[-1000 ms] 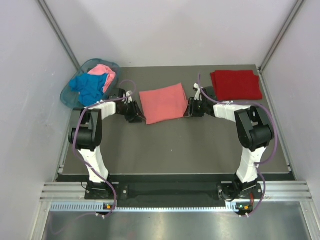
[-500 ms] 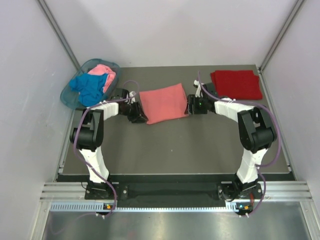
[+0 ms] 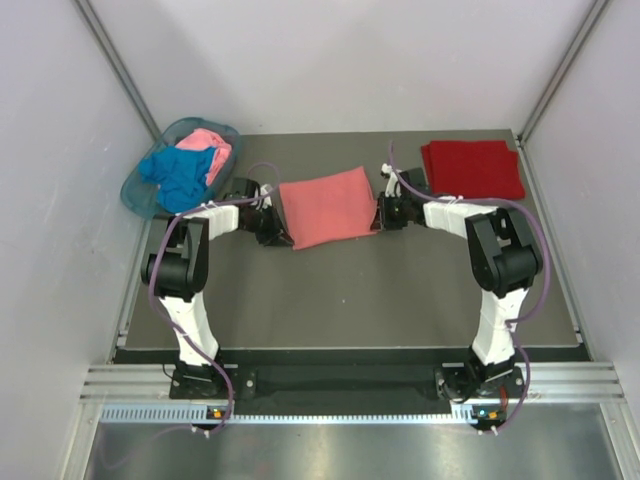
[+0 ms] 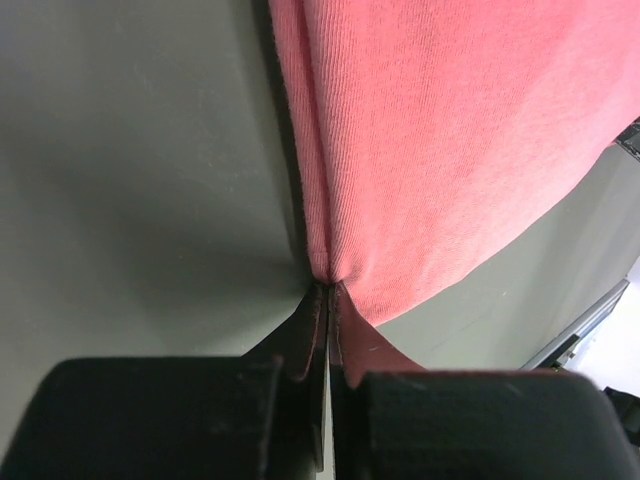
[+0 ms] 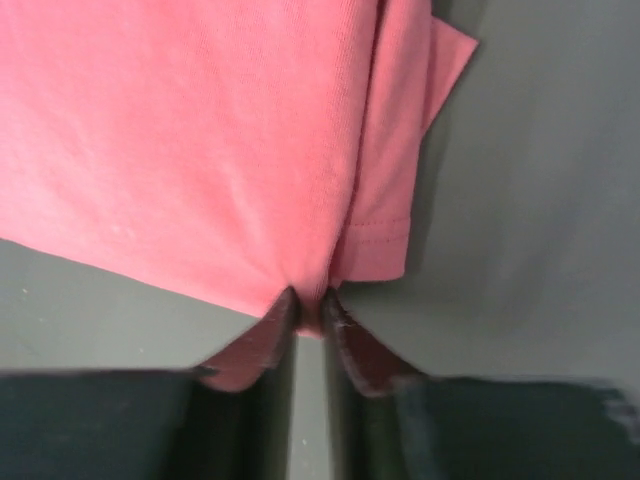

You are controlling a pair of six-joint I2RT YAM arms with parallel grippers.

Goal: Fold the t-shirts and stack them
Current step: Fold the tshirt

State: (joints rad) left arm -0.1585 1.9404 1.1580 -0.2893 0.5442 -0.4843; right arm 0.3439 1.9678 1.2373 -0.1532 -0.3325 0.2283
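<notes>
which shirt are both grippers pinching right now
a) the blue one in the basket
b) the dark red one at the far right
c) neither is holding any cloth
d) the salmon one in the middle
D: the wrist views show the left gripper and the right gripper each closed on an edge of the salmon shirt, while the dark red shirt lies apart.

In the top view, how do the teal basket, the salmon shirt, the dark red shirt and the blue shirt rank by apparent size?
1. teal basket
2. salmon shirt and dark red shirt: too alike to rank
3. blue shirt, crumpled in the basket
</notes>
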